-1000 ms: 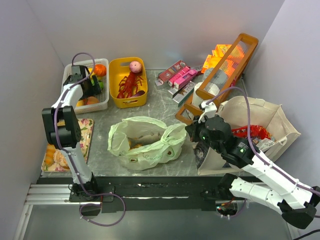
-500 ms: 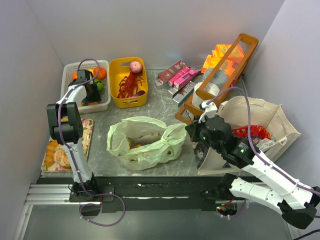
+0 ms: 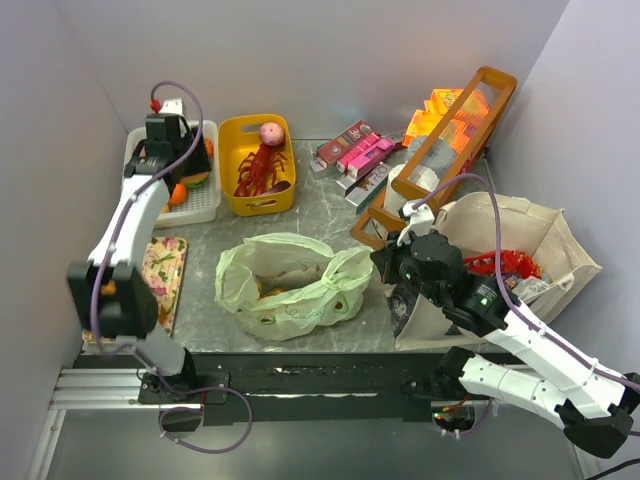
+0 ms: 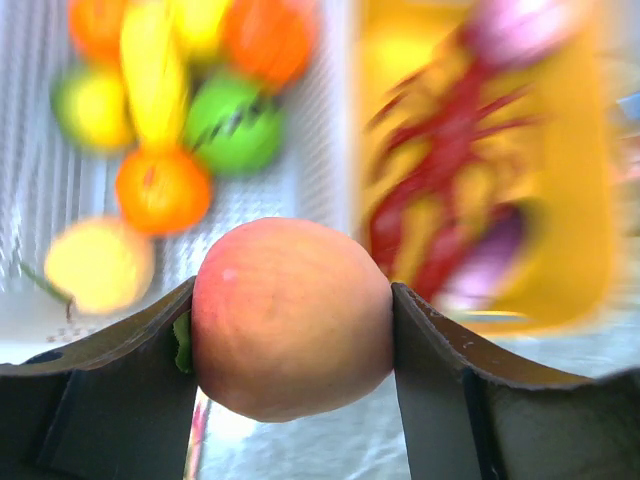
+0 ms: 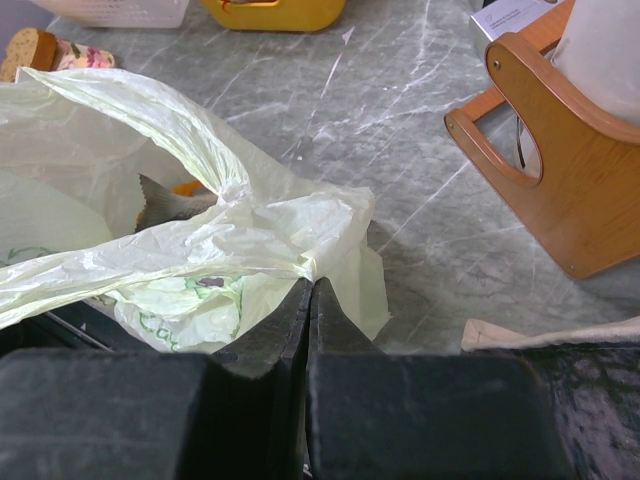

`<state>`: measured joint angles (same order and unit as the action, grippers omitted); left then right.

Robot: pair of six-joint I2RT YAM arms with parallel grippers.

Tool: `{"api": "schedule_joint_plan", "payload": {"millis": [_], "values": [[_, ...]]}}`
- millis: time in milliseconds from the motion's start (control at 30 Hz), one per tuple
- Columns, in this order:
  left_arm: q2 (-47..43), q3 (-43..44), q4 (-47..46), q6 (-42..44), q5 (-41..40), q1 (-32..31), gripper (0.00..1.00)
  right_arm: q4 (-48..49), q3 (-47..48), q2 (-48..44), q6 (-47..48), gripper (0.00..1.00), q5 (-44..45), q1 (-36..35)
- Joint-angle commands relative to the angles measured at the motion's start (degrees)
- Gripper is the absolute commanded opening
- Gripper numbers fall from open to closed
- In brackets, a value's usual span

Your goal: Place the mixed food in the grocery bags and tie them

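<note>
A toy peach (image 4: 290,300) sits pinched between the two fingers of the left gripper (image 4: 292,335), lifted clear above the white basket (image 3: 205,208) of toy fruit at the table's far left corner. The jaws stand wide only because the round fruit fills the gap between them. The peach appears bound for the pale green plastic bag (image 3: 290,285), which lies slumped in the middle of the table near the front edge, with something golden-brown showing inside. The right gripper (image 5: 310,288) has its jaws pressed together on a fold of the bag's thin film at the right-hand side. This looks meant to steady the flimsy bag and hold its mouth up for the drop. Behind that arm, the beige canvas tote (image 3: 520,235) stands open with red packets inside. A yellow basket (image 3: 255,207) holding a red lobster (image 3: 260,168) sits beside the white one, and a wooden crate (image 3: 470,120) leans at the back right.
</note>
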<state>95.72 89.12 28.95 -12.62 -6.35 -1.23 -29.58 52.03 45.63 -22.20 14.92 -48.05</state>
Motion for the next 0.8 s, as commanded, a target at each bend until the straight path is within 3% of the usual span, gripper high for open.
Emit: {"api": "schedule_joint_plan", "payload": {"millis": [0,133,233,333,567,767], "values": [[-13.34,-3.51,-6.25,2.07,4.04,-4.73,0.27,1.63,1.05,-0.27,0.31,0.0,0.73,0.33],[-25.47,-6.67,-6.45,0.15,16.67,-13.77,0.28,1.37,1.58,0.08,0.49,0.0,1.08,0.33],[-29.18,-11.49,-3.74,-2.14,20.31,-26.05,0.27,0.93,1.93,0.34,0.57,0.0,1.34,0.33],[-31.38,-16.06,-0.84,-2.32,20.76,-34.5,0.27,0.5,2.28,0.69,0.93,0.0,1.78,0.33],[-38.15,-22.32,4.0,-7.06,15.58,-37.52,0.28,-0.39,2.55,-0.01,0.84,0.0,2.22,0.33],[-38.33,-27.42,4.01,-10.49,19.0,-37.87,0.28,-0.56,2.55,0.08,0.66,0.0,1.96,0.33]]}}
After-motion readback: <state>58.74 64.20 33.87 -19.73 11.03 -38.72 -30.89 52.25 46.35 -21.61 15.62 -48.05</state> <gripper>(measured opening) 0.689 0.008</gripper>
